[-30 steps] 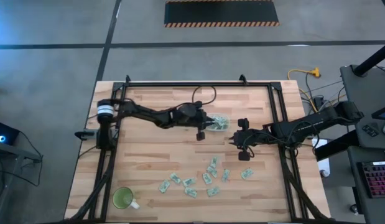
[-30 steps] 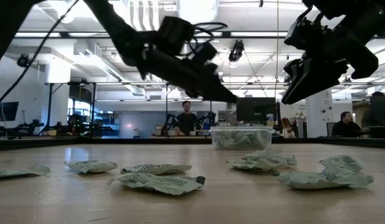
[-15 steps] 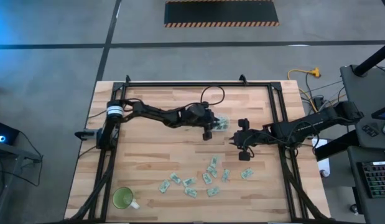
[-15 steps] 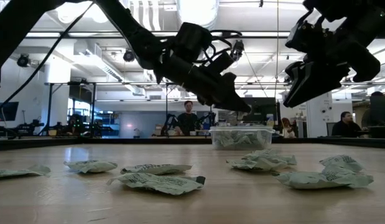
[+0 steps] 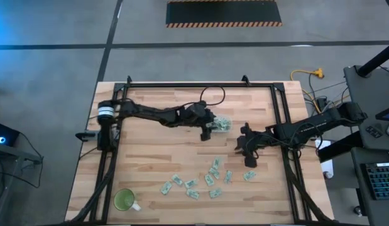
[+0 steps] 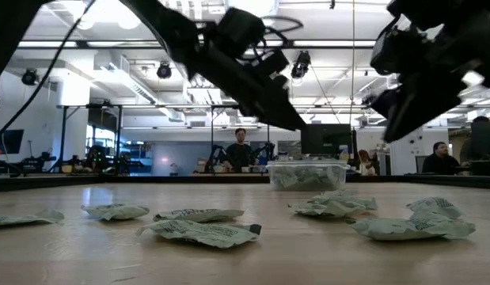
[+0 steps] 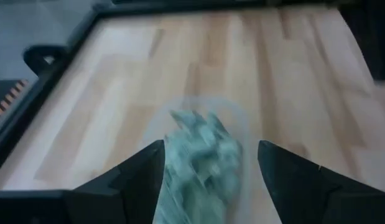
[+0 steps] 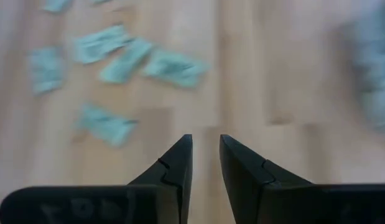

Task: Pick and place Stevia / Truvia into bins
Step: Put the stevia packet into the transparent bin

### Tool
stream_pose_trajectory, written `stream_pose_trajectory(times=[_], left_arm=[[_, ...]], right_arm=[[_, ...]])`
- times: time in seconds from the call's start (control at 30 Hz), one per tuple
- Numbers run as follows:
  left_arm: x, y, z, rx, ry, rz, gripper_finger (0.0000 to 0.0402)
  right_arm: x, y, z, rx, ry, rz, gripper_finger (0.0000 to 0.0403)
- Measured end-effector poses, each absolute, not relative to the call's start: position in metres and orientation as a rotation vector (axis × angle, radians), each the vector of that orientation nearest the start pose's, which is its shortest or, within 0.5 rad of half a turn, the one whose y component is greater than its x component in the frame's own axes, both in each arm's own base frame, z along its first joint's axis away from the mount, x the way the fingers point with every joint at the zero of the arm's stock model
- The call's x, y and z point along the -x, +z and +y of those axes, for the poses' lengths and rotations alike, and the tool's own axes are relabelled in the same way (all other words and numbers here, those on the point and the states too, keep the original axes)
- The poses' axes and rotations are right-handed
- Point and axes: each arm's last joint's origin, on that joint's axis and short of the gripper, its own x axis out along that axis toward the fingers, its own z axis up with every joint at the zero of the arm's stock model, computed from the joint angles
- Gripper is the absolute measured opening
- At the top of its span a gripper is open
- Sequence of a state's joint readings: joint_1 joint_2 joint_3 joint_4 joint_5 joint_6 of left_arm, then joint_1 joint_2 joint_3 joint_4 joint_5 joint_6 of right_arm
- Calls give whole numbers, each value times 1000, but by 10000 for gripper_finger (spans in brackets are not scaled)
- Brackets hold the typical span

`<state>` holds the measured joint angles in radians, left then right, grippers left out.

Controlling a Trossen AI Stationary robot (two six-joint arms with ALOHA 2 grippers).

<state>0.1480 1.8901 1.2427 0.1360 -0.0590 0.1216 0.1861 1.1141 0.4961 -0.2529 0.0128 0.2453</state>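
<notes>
The clear bin (image 5: 222,123) stands a little right of the table's middle, toward its far edge, and holds several pale green Stevia / Truvia sachets (image 7: 198,155). My left gripper (image 7: 211,143) hovers just above and to the left of the bin (image 6: 306,176). Its fingers are wide apart and nothing is between them. Several more sachets (image 5: 207,179) lie flat on the wood nearer the front edge. My right gripper (image 5: 249,157) hangs above the table to the right of the bin, pointing down toward the loose sachets (image 8: 105,124). Only a narrow gap shows between its fingertips (image 8: 204,138), and it holds nothing.
A green cup with a handle (image 5: 125,199) stands at the table's front left corner. A black frame (image 5: 181,85) runs round the tabletop. Bare wood lies between the bin and the loose sachets. People and desks show in the room beyond the far edge.
My left gripper went a little toward the bin and dipped over it, then came up and back toward the left. My right gripper moved a little toward the front edge and turned at the wrist.
</notes>
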Motion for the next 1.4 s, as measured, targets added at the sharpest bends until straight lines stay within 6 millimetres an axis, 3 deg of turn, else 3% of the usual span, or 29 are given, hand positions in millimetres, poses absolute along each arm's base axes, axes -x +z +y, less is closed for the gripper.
stream_pose_trajectory(times=[0.23,0.63,0.9,1.23,1.4], left_arm=[[-380,231,28,-133,73,685,242],[-327,211,-26,-108,-46,761,242],[-307,199,-36,-27,-39,766,242],[-298,196,-38,-32,-43,760,242],[-296,194,-38,-33,-43,762,242]], right_arm=[[-186,167,61,-258,185,967,73],[-165,166,101,-209,252,1030,73],[-156,162,110,-262,229,1080,73],[-165,129,119,-173,175,1241,73],[-173,127,125,-143,149,1312,73]])
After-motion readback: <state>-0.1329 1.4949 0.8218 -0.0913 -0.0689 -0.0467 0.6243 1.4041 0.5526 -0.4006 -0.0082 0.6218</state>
